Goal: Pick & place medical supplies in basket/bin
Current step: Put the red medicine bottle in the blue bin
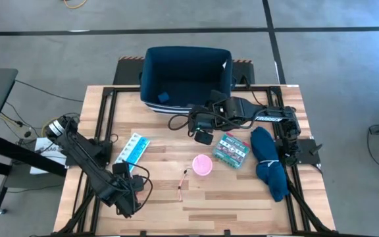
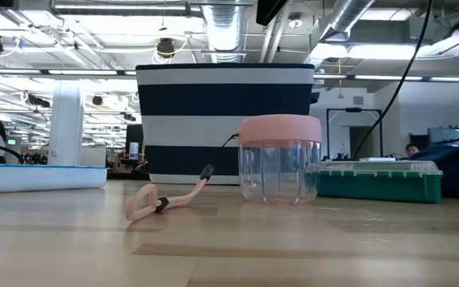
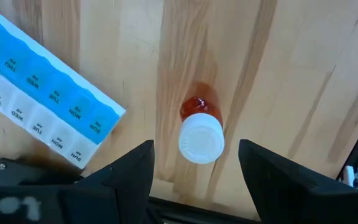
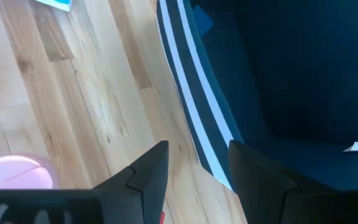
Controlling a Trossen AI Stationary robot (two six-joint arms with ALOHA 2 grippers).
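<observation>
Here the left gripper (image 3: 194, 165) hangs low over the table (image 1: 242, 197) near its left front edge, fingers spread wide with the bottle (image 3: 201, 130) between them and nothing held. The bottle stands upright, just beside the corner of the pill organiser (image 3: 39, 102) but apart from it. Its long axis runs straight up from the table, white cap on top, red body below.

The main risk, as I judge it, is the roll: a round bottle lying flat can slip sideways if one finger touches first, and it may then bump the organiser. The cap end is wider and smoother than the body, so a pinch there could squirt the bottle out downward. Closing across the middle of the body looks safer.

The right gripper (image 4: 197, 171) hovers by the striped base of the bin (image 1: 186, 72), at the table's far side, fingers apart and empty. The bin already holds a blue cube (image 1: 164, 96). Still on the table are the pink-lidded clear jar (image 1: 202, 164), the green box (image 1: 231, 150) and a thin pink cord (image 1: 182, 184). The dark cloth (image 1: 270, 164) lies along the right side; it could snag that arm on its next reach.
</observation>
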